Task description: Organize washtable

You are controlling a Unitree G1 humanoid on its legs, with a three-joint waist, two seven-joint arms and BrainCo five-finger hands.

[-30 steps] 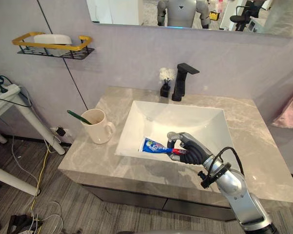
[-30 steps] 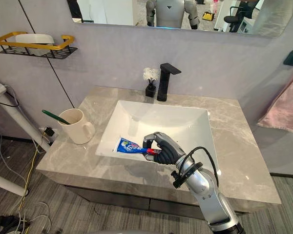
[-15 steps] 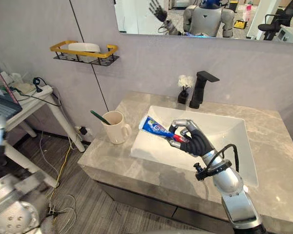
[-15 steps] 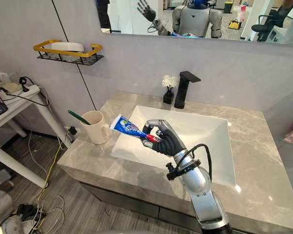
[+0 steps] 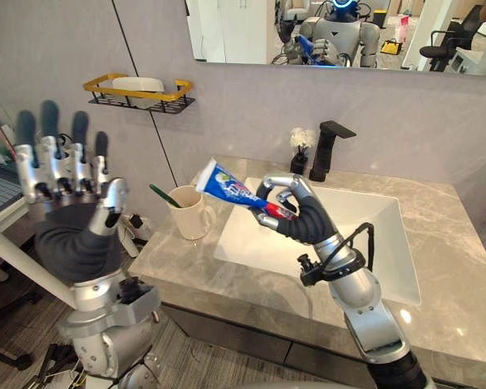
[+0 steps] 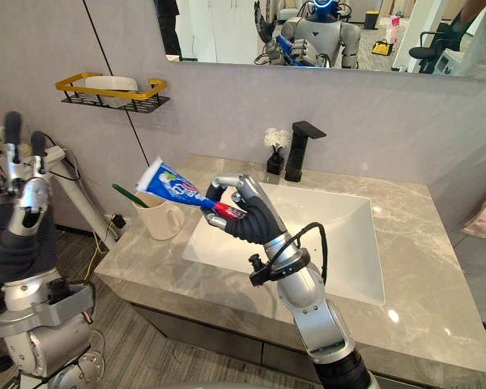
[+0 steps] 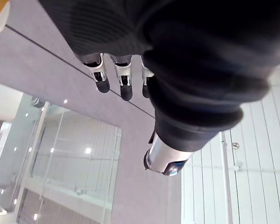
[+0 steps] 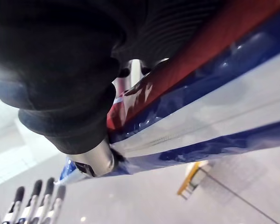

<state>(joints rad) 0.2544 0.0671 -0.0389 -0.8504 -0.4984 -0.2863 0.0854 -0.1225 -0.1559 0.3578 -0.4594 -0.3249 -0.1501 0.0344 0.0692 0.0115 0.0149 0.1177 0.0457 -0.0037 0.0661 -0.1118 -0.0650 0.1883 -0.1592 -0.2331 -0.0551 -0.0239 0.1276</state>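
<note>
Over the sink's [image 5: 368,243] left side, right hand [image 5: 304,217] pinches the toothpaste tube [image 5: 231,188] by its cap end, the firm spot; likely light, squashy, slick. Left hand [image 5: 69,223] splayed wide.

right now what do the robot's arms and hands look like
The left arm and right arm are silver-grey metal with rounded housings. The left hand and right hand have silver fingers with dark tips; a dark ribbed cover wraps the back and wrist of each.
</note>
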